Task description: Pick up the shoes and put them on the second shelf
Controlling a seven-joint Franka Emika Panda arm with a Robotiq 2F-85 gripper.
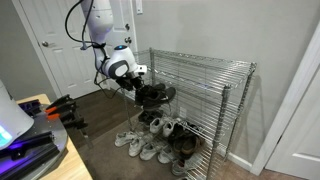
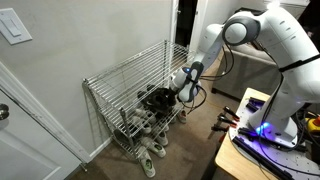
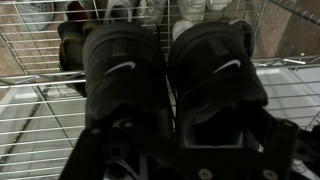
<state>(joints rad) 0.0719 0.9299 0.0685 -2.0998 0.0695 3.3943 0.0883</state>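
A pair of black shoes with white swoosh marks (image 3: 125, 65) lies side by side on the wire shelf of the middle level of a chrome rack (image 1: 215, 72). The pair shows in both exterior views (image 1: 156, 95) (image 2: 157, 100). My gripper (image 3: 190, 140) is at the heels of the pair, its fingers wide open. It reaches into the rack's open front in both exterior views (image 1: 138, 82) (image 2: 178, 92). The fingertips are dark and partly hidden by the shoes.
Several other shoes, white sneakers (image 1: 140, 143) and dark ones, sit on the rack's lowest level and on the floor in front (image 2: 148, 152). A wooden table with electronics (image 2: 262, 140) stands near the arm. A white door (image 1: 55, 50) is behind it.
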